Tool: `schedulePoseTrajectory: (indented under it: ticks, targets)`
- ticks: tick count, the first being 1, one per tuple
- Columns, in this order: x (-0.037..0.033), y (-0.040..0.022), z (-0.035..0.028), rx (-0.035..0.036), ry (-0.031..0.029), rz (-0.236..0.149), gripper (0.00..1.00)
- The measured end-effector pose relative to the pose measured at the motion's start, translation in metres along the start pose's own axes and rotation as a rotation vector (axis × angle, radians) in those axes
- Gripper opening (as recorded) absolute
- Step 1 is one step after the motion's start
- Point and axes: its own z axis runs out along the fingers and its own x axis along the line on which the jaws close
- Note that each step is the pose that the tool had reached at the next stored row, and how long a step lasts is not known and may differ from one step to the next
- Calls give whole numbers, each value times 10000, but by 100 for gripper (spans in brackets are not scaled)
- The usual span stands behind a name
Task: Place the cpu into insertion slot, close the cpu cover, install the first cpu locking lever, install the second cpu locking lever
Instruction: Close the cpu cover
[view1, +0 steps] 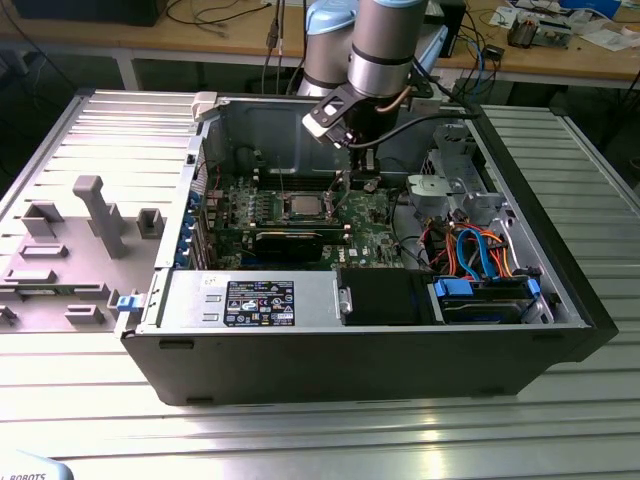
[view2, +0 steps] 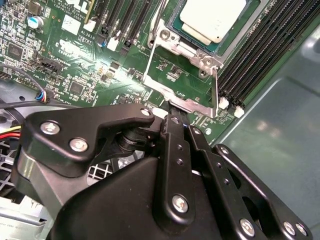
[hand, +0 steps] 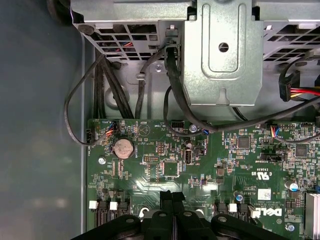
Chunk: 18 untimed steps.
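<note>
The cpu (view2: 212, 20), a silver-grey square, lies seated in the insertion slot (view2: 174, 24) on the green board; in the exterior view the cpu (view1: 304, 207) sits mid-board. The cpu cover (view2: 170, 90), a silver frame with a square window, stands swung open off the socket toward my gripper. My gripper (view2: 182, 122) has its black fingers pressed together, and their tips meet the cover's free edge. In the exterior view the gripper (view1: 362, 183) hangs inside the case, just to the exterior view's right of the socket. A thin lever rod (view2: 159, 17) runs beside the socket.
Long black memory slots (view2: 270, 45) flank the socket. A black graphics card (view1: 290, 243) lies nearer the case front. Black cables (hand: 105, 85) and a grey metal bracket (hand: 222, 55) sit past the board's edge. Drive bays with orange and blue cables (view1: 475, 250) fill the exterior view's right.
</note>
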Motion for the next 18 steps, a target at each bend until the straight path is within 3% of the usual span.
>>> schedulePoseTrajectory:
  ticks: [18]
  targets:
    - [1, -54, 0, 0, 0, 0, 11]
